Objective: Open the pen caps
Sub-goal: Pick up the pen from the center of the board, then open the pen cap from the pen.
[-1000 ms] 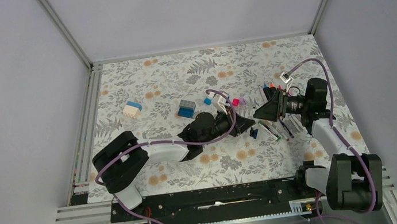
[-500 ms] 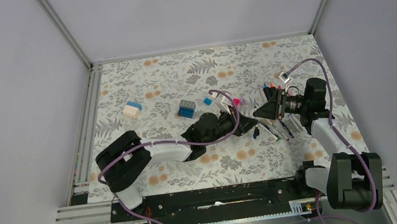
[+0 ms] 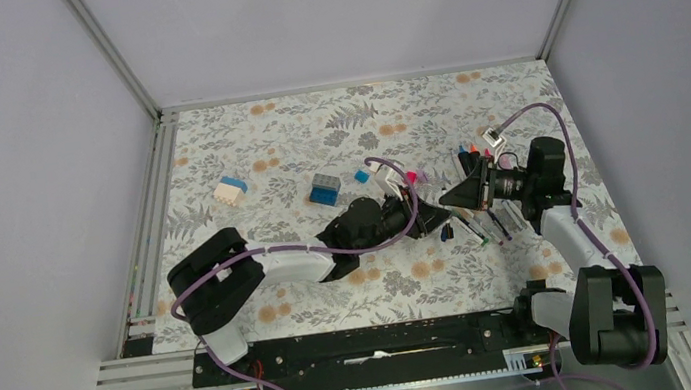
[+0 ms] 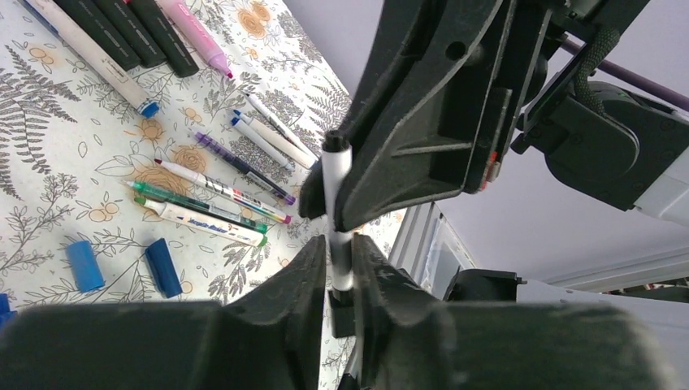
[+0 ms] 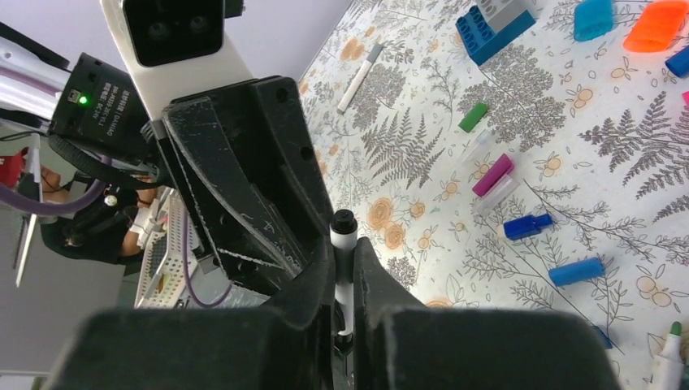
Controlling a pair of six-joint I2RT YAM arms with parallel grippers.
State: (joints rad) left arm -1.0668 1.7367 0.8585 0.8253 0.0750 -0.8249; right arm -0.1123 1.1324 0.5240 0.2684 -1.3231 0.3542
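Note:
A thin white pen (image 4: pixel 335 175) with black ends hangs above the table, held from both sides. My left gripper (image 4: pixel 340 268) is shut on its lower part and my right gripper (image 5: pixel 345 276) on the same pen (image 5: pixel 341 256). In the top view the left gripper (image 3: pixel 430 216) and right gripper (image 3: pixel 453 199) meet tip to tip. I cannot tell which black end is the cap. Several loose pen caps lie on the cloth: blue (image 5: pixel 575 270), dark blue (image 5: pixel 526 226), pink (image 5: pixel 492 175), green (image 5: pixel 473 117), orange (image 5: pixel 656 15).
Several uncapped pens (image 4: pixel 219 191) lie in a row under the grippers, with two blue caps (image 4: pixel 84 265) beside them. A blue-and-grey block (image 3: pixel 325 190) and a white-and-blue block (image 3: pixel 232 190) sit to the left. Metal rails run along the table's left edge (image 3: pixel 154 210).
My right gripper has closed from open onto the pen that the left gripper holds. The left arm has shifted slightly right, bringing the two grippers together.

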